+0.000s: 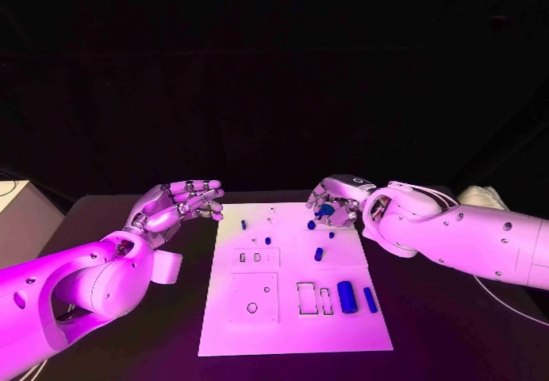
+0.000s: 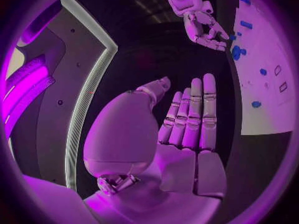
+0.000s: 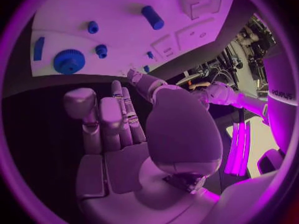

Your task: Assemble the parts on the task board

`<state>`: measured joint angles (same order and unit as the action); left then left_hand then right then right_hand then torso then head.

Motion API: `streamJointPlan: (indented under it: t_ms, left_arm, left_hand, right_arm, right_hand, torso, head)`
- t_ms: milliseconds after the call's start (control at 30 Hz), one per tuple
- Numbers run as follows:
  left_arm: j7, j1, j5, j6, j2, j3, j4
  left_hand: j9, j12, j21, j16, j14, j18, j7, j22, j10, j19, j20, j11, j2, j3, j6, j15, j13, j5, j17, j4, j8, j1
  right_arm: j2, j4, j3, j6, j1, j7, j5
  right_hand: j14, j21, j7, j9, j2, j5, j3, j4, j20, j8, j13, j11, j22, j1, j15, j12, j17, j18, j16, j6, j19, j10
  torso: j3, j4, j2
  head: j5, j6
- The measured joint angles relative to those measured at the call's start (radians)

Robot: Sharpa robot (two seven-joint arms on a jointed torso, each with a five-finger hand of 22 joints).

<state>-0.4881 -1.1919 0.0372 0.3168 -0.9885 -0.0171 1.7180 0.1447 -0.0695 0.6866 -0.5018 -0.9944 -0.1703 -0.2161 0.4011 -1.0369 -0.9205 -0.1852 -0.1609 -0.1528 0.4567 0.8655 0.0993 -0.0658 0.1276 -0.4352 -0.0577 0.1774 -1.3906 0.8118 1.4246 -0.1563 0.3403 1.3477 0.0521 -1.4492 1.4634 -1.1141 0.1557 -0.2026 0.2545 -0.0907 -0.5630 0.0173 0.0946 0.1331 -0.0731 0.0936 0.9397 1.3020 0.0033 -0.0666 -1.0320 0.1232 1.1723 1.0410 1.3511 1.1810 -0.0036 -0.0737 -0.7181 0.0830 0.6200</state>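
The task board (image 1: 295,317) lies flat in the middle of the black bench (image 1: 435,317), its long axis running away from the robot.

Left hand (image 1: 180,202): positioned off the board, just beside its far left corner. The fingers are extended and slightly apart, and the palm carries nothing; the left wrist view confirms an empty, flat hand (image 2: 187,119).

Right hand (image 1: 335,200): positioned at the far right corner of the board, fingers curled downward over the board edge. A blue gear-shaped part (image 1: 326,210) sits directly under the fingertips in the head view. In the right wrist view the same toothed disc (image 3: 69,61) lies on the board surface, apart from the fingers (image 3: 118,114), which are partly curled and hold nothing. The hand is therefore only partly open, with no part in its grasp.

Parts on the board:
- Two long blue cylinders (image 1: 347,297) lie side by side near the right edge, in the near half, beside rectangular slots (image 1: 308,298).
- A short blue peg (image 1: 319,254) lies near the board centre.
- Several small blue pieces (image 1: 268,240) are scattered over the far half.
- A square recess with a small hole (image 1: 253,298) occupies the near left area
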Motion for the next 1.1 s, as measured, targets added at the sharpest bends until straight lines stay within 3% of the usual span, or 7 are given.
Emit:
streamJointPlan:
  t_ms: [67,167,300,333,433,1100]
  left_arm:
    - [0.000,-0.001,0.000,-0.003,-0.003,0.001,0.008]
    - [0.000,-0.002,0.000,-0.008,-0.007,0.003,0.014]
    - [0.001,-0.005,0.001,-0.012,-0.010,0.003,0.016]
    - [0.001,-0.006,0.001,-0.013,-0.011,0.003,0.017]
    - [0.001,-0.009,0.001,-0.017,-0.014,0.004,0.021]
    - [0.007,-0.023,0.001,-0.030,-0.021,0.005,0.029]
  left_hand:
    - [0.000,0.000,0.024,-0.024,0.004,0.000,0.000,0.016,0.000,0.008,-0.002,0.000,-0.001,0.003,0.000,-0.001,0.000,0.000,-0.013,0.003,0.000,0.001]
    - [-0.001,0.000,0.053,-0.052,0.017,0.000,0.000,0.036,0.000,0.024,-0.001,0.000,-0.002,0.007,0.000,-0.001,0.000,0.000,-0.026,0.007,0.000,0.002]
    - [-0.001,0.000,0.064,-0.059,0.025,0.000,-0.001,0.044,0.000,0.031,-0.004,0.000,-0.002,0.010,0.001,0.002,0.000,0.000,-0.030,0.010,0.000,0.002]
    - [-0.001,0.000,0.064,-0.059,0.025,0.000,-0.004,0.045,0.000,0.033,-0.002,0.000,-0.002,0.010,0.004,0.002,0.000,0.000,-0.030,0.010,0.000,0.002]
    - [-0.001,0.000,0.064,-0.059,0.025,0.000,-0.004,0.045,0.000,0.033,-0.002,0.000,-0.002,0.010,0.004,0.002,0.000,0.000,-0.030,0.010,0.000,0.002]
    - [-0.002,0.000,0.072,-0.068,0.037,0.000,-0.004,0.051,0.004,0.043,-0.006,-0.004,-0.002,0.010,0.003,0.005,0.000,0.000,-0.032,0.010,-0.004,0.002]
  right_arm:
    - [-0.004,-0.005,0.000,-0.013,0.000,0.023,-0.034]
    - [-0.008,-0.011,0.000,-0.027,0.000,0.049,-0.069]
    - [-0.012,-0.017,0.000,-0.038,-0.001,0.070,-0.095]
    - [-0.013,-0.020,0.000,-0.041,-0.001,0.076,-0.101]
    - [-0.020,-0.030,0.000,-0.047,-0.001,0.091,-0.118]
    - [-0.063,-0.078,0.000,-0.070,-0.009,0.128,-0.161]
  right_hand:
    - [0.000,-0.029,0.001,-0.003,0.000,0.000,0.005,-0.005,0.002,0.000,-0.001,-0.001,0.037,0.000,0.000,0.000,-0.031,0.000,0.032,-0.001,0.009,-0.005]
    - [0.000,-0.077,-0.001,-0.007,0.004,0.000,0.015,-0.015,0.005,0.000,-0.002,-0.001,0.099,0.004,0.000,0.000,-0.076,-0.016,0.078,-0.007,0.030,-0.016]
    - [0.000,-0.119,0.000,-0.013,0.008,-0.006,0.019,-0.019,0.008,0.000,-0.004,0.001,0.155,0.008,0.000,0.000,-0.111,-0.016,0.114,-0.007,0.046,-0.020]
    - [0.000,-0.131,0.000,-0.014,0.009,-0.006,0.022,-0.022,0.007,0.000,-0.004,0.001,0.171,0.009,0.000,0.000,-0.120,-0.028,0.124,-0.007,0.053,-0.020]
    - [0.000,-0.155,0.000,-0.016,0.009,-0.006,0.023,-0.024,0.011,0.000,-0.008,0.001,0.203,0.009,0.000,0.000,-0.134,-0.032,0.138,-0.007,0.060,-0.020]
    - [0.000,-0.177,-0.005,-0.031,0.002,-0.029,0.006,-0.046,0.007,0.002,-0.014,-0.004,0.238,0.016,0.000,-0.006,-0.143,-0.032,0.157,-0.002,0.064,-0.014]
  torso:
    - [0.0001,-0.0030,-0.004]
    - [0.0005,-0.0074,-0.010]
    - [0.0015,-0.0119,-0.016]
    - [0.0015,-0.0129,-0.018]
    - [0.0015,-0.0160,-0.022]
    - [0.0002,-0.0289,-0.042]
  head:
    - [0.003,0.001]
    - [0.007,0.003]
    - [0.012,0.004]
    - [0.013,0.004]
    - [0.015,0.003]
    - [0.027,0.002]
